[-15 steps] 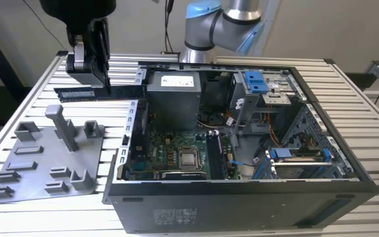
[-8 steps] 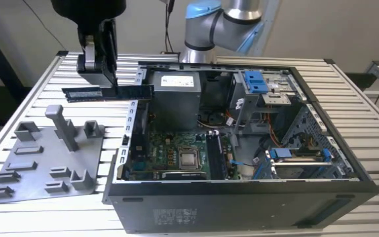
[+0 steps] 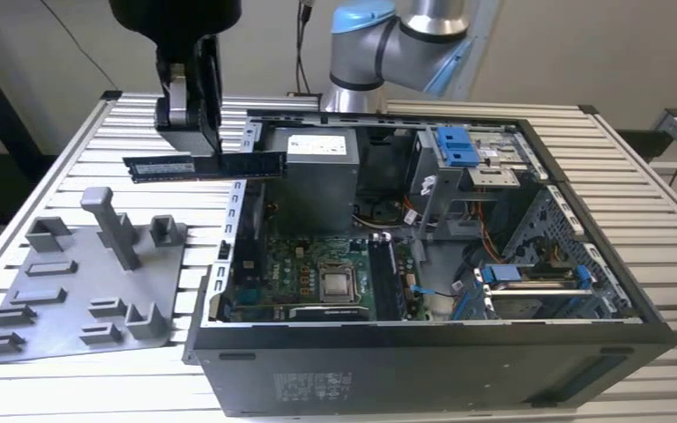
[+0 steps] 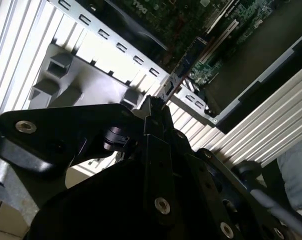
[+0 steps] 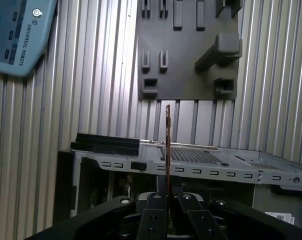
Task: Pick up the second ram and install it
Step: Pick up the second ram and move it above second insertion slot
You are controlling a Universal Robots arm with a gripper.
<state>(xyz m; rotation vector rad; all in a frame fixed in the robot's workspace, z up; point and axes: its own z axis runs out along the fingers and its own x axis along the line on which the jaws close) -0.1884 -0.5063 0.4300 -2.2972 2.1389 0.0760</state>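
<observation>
In the exterior view, the black gripper (image 3: 207, 152) is clamped on the second ram (image 3: 204, 166). It holds the stick in the air, level and lengthwise, clear of everything below. One end of the stick is over the side wall of the open computer case (image 3: 433, 352), on the exterior view's left. The other end points out over the slatted tabletop (image 3: 656, 220). A grey tray (image 3: 68, 308) lies flat beside the case, by the tabletop's edge on the exterior view's left.

In the second wrist view, the gripper (image 4: 156, 111) pinches the ram (image 4: 183, 70) at one point, and the ram runs edge-on across the case's perforated rail.

In the first wrist view, the ram (image 5: 168, 145) appears as a thin line rising from the closed gripper (image 5: 168, 196). It crosses the case wall (image 5: 216, 162) and ends just short of the tray (image 5: 191, 70). A pale blue pendant (image 5: 16, 35) rests on the tabletop, well apart.
</observation>
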